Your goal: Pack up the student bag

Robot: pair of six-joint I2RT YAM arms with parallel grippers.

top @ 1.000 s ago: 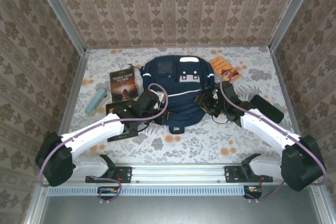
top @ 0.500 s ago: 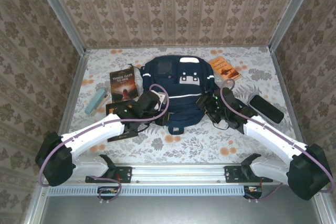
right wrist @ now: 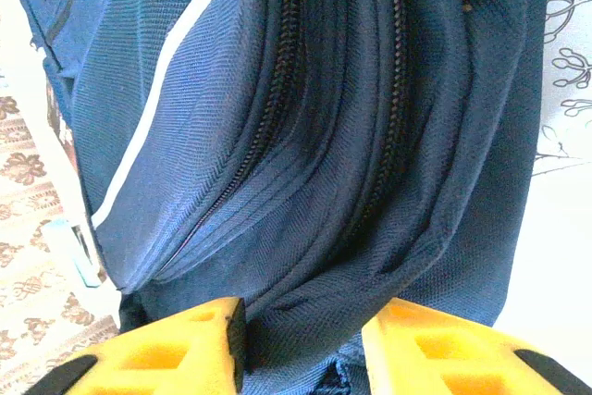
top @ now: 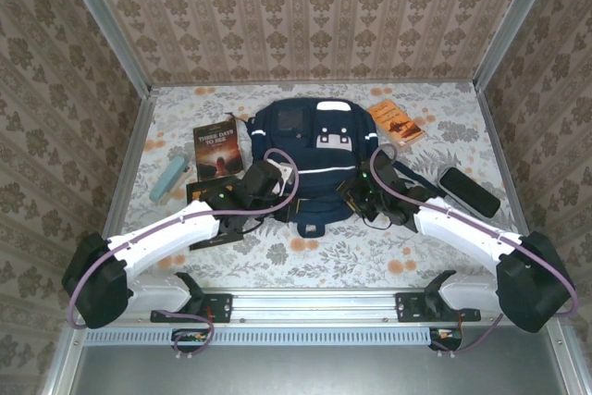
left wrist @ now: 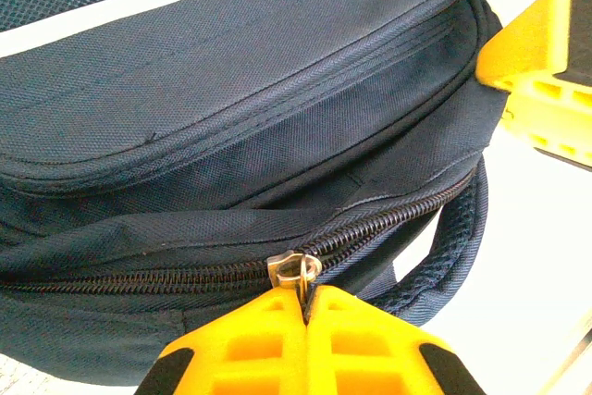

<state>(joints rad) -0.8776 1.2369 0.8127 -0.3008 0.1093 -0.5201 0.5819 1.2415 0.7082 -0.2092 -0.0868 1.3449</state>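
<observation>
Tabletop [top: 324, 256] holds student bag [top: 314, 164]; left hand [left wrist: 303, 301] pinches zipper [left wrist: 298, 267].

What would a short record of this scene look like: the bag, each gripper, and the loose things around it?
Bag: navy student bag, lying mid-table
Left arm: left gripper shut on the zipper pull
Right arm: right gripper at the bag's side, fingers apart with fabric between them; grip unclear
Left of bag: dark book, light-blue case
Right of bag: orange book, black case
</observation>
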